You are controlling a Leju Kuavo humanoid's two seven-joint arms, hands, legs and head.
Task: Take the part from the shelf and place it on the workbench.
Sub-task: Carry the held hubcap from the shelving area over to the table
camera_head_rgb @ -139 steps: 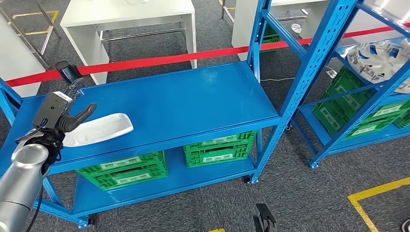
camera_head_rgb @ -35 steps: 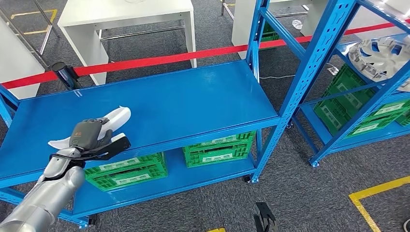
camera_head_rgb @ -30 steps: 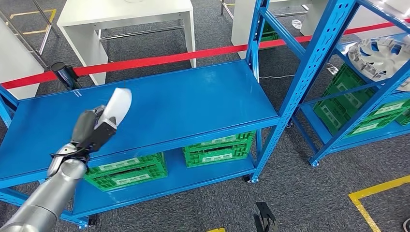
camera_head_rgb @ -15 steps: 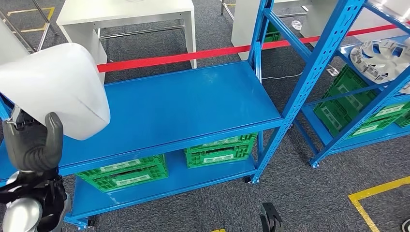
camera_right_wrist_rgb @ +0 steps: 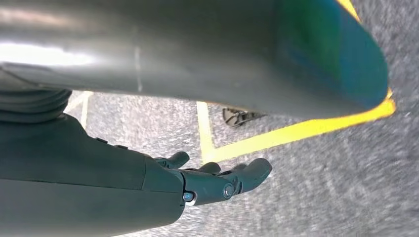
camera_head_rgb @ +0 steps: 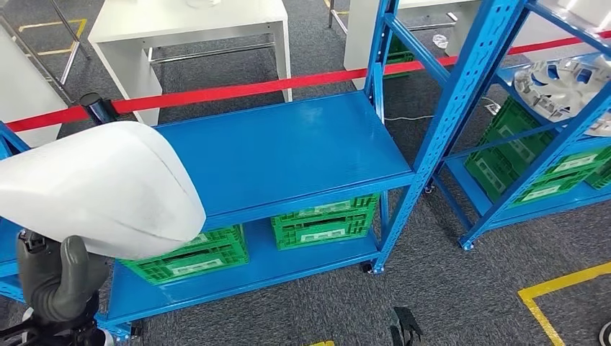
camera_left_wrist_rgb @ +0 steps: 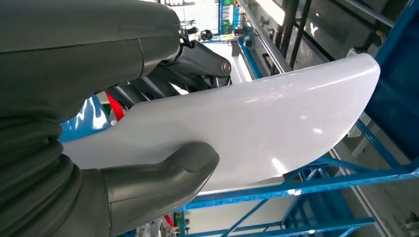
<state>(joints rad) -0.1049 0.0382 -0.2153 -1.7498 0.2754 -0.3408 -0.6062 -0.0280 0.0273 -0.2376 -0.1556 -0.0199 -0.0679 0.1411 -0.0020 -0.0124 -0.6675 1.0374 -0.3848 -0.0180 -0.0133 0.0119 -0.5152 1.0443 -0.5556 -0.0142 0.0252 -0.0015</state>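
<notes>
I see my left hand (camera_head_rgb: 54,277) low at the left of the head view, its thick grey thumb and dark fingers clamped on the smooth white curved plastic part (camera_head_rgb: 101,189); the part is held up off the blue metal shelf (camera_head_rgb: 288,144), close to the camera, so that it covers the shelf's left end; in the left wrist view the thumb (camera_left_wrist_rgb: 163,170) presses one glossy face of the part (camera_left_wrist_rgb: 276,118) while the darker fingers (camera_left_wrist_rgb: 197,57) lie against its other side; my right hand (camera_right_wrist_rgb: 217,180) hangs over grey carpet (camera_right_wrist_rgb: 321,187) marked with yellow tape (camera_right_wrist_rgb: 296,131), its fingers held loosely forward, a little apart, with nothing in them; on the shelf's lower tier I see two stacks of green plastic crates (camera_head_rgb: 326,220) side by side; a red barrier tape (camera_head_rgb: 238,89) runs behind the shelf, with a white table (camera_head_rgb: 187,18) beyond it; to the right a second blue rack (camera_head_rgb: 490,94) holds a silver wheel cover (camera_head_rgb: 558,83) above more green crates (camera_head_rgb: 533,162).
</notes>
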